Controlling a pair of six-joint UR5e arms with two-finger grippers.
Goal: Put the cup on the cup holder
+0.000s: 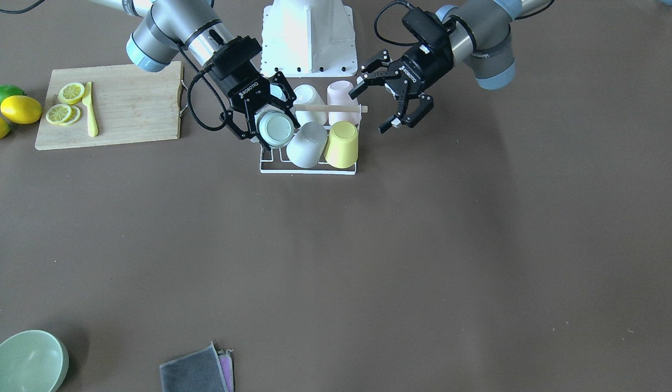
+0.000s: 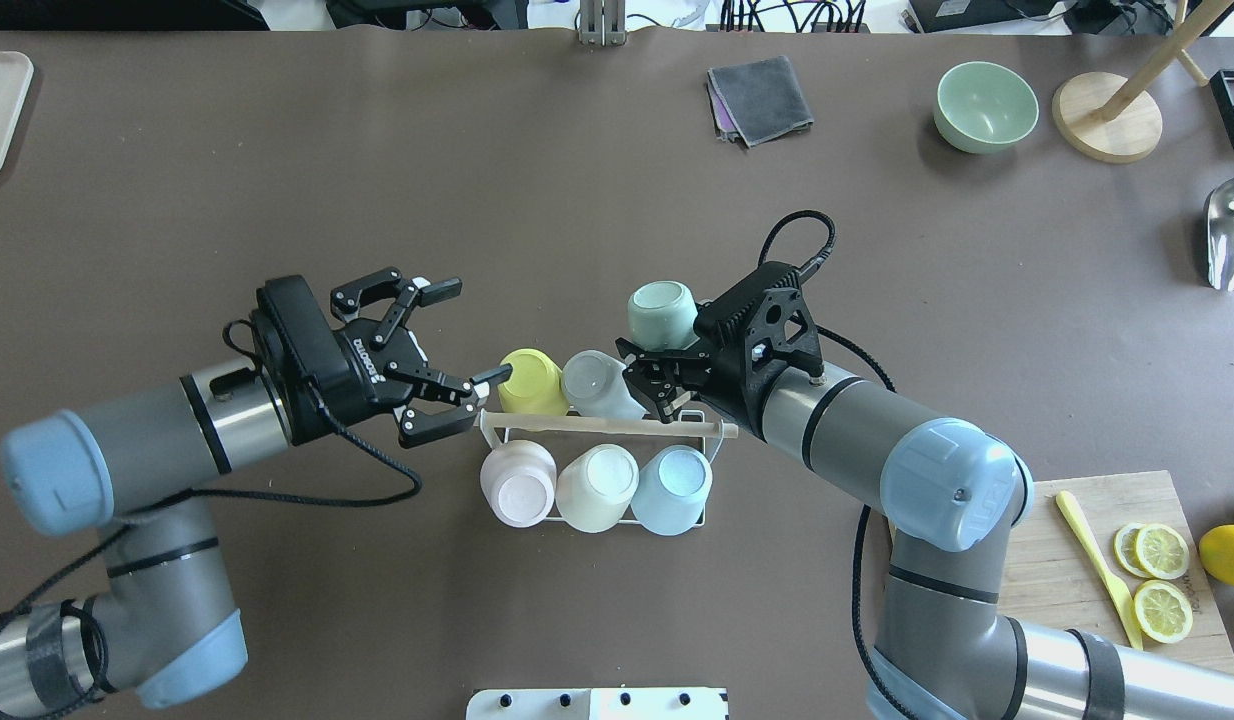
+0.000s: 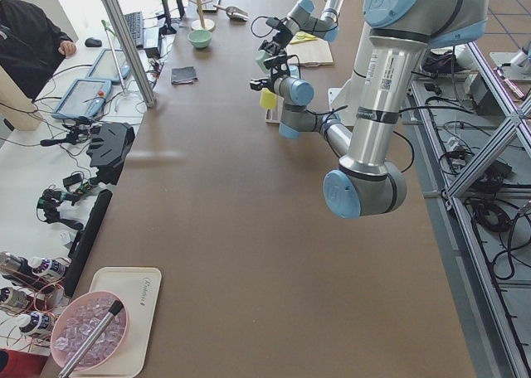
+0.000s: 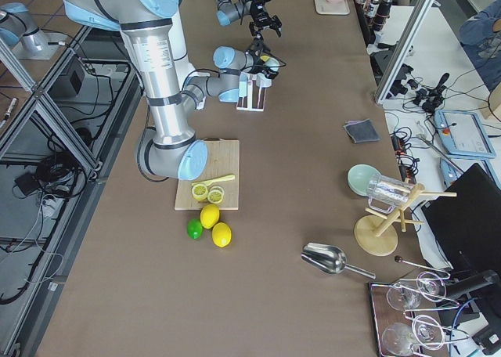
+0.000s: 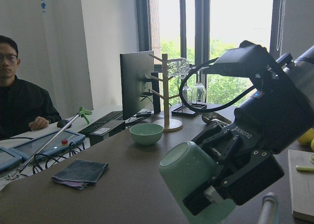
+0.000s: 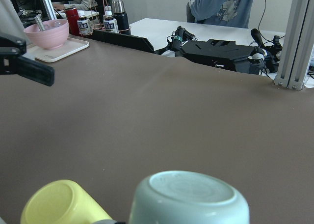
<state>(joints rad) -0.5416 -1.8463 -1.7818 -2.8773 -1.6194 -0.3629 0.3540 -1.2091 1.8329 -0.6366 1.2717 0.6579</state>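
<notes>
You had the right gripper clenched on the mint cup, bottom-up, to fit the cup holder's free corner, while the left gripper gaped empty.

The cup holder sits in the middle of the desk, just ahead of the robot's base, with three cups in its near row and two cups in its far row. The cup clamped in the right end effector is at that far row's right end, and the left end effector, jaws apart, is just off the rack's left end. The cutting board lies well to the robot's right, with the bowl and cloth at the far edge.
</notes>
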